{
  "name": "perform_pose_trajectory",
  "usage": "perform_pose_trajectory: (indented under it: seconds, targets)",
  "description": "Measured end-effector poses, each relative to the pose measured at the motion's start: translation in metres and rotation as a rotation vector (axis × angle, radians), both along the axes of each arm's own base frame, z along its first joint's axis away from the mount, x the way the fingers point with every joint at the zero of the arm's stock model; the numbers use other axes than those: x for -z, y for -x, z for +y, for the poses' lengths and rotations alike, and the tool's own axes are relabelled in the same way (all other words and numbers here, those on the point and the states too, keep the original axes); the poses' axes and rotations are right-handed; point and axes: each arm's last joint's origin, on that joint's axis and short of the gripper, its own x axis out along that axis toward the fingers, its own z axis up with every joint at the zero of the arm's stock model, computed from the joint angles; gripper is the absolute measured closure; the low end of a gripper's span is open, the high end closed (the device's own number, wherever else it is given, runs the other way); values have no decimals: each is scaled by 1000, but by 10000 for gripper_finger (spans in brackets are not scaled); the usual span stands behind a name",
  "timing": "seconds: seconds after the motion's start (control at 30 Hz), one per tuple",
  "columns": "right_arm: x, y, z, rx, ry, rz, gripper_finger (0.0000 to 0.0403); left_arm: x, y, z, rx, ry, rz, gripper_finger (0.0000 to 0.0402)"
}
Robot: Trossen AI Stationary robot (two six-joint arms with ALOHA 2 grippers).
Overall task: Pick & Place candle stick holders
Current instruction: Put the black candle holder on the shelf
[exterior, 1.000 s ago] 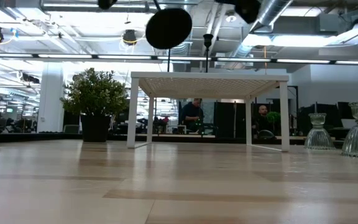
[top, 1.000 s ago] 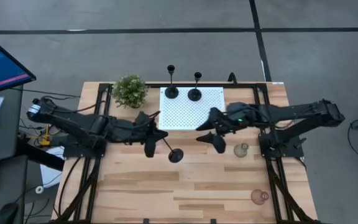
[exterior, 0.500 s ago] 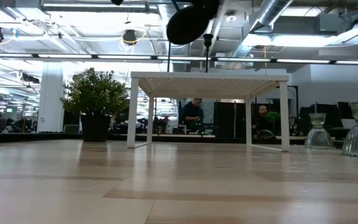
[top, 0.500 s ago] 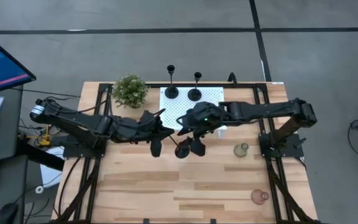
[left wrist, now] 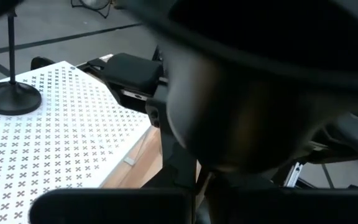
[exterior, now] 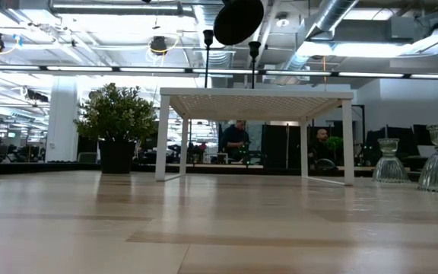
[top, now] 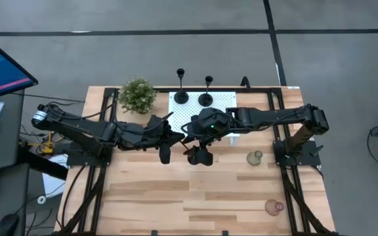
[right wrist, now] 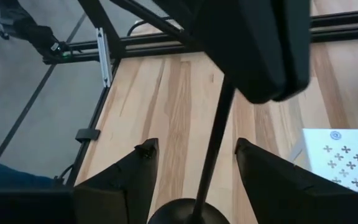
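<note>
The black candle stick holder (top: 188, 148) hangs tilted above the wooden surface (top: 176, 196), just short of the white perforated stand (top: 222, 105), its stem pinched in my left hand (top: 170, 137) while my right hand (top: 199, 152) spreads wide around it for a handover

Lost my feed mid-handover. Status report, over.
Left gripper shut on third black holder, lifted off table. Right gripper open astride its stem. Two black holders on white stand. Nothing blocking.
</note>
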Motion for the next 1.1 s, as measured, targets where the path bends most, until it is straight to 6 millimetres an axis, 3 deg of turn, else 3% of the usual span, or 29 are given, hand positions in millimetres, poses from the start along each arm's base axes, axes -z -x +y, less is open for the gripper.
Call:
perform_pose_trajectory:
  seconds: [0.17, 0.43, 0.57, 0.7, 0.8, 0.97, 1.1]
  targets:
    - [-1, 0, 0, 4, 5, -8, 239, -1, 0, 0, 0, 4, -13, 392]
    - [-2, -2, -3, 13, 7, -29, 388, -1, 0, 0, -1, 0, -13, 392]
    - [-2, -2, -2, 20, -11, -23, 395, -1, 0, 0, 4, -17, -10, 363]
    - [-5, 2, 1, 33, -40, -16, 398, -1, 0, 0, 9, -21, -9, 307]
    - [-14, 9, 0, 153, -52, -26, 399, -2, 1, 0, 14, -24, -11, 259]
    - [-41, 39, -14, 269, 25, -66, 401, -8, 7, 1, 56, -5, -33, 186]
    - [-64, 79, -26, 355, 107, -73, 401, -18, 18, 3, 64, 9, -76, 163]
